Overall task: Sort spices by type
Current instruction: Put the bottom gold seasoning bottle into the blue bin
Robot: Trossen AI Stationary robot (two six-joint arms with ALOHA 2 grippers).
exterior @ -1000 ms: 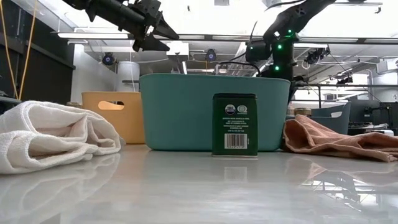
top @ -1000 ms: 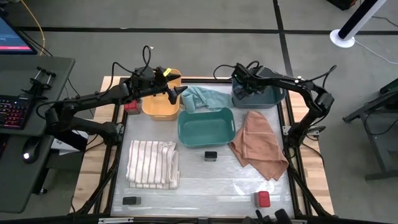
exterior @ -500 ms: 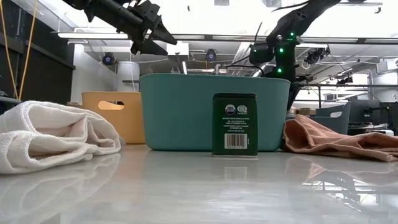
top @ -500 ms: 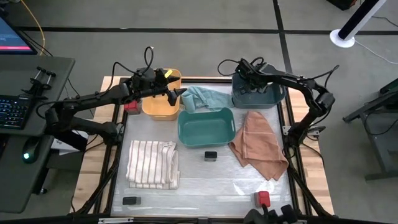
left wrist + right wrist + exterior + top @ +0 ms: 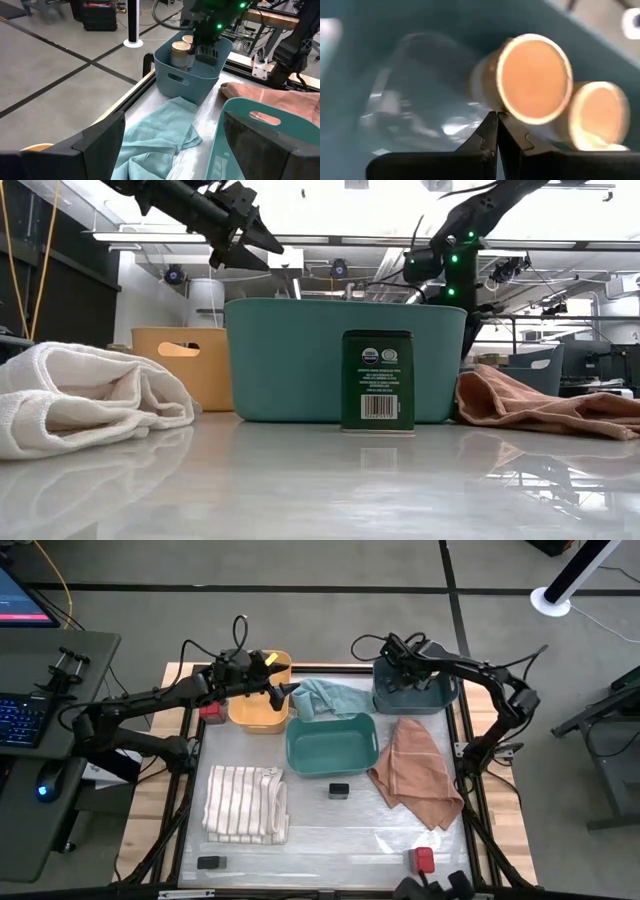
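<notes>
Where right claw [image 5: 496, 131] sits clenched empty: two round tan-lidded jars [image 5: 535, 80], left claw [image 5: 170, 145] released.

Three bins: a yellow bin [image 5: 259, 705], a teal bin [image 5: 331, 743] and a grey-blue bin [image 5: 414, 692]. Three cloths: striped [image 5: 245, 804], teal [image 5: 328, 697] and rust [image 5: 417, 770]. Two dark tins [image 5: 339, 790] [image 5: 210, 862]. Two red-topped jars [image 5: 424, 860] [image 5: 211, 712]. Two tan-lidded jars [image 5: 532, 78] [image 5: 596, 115] in the grey-blue bin.
</notes>
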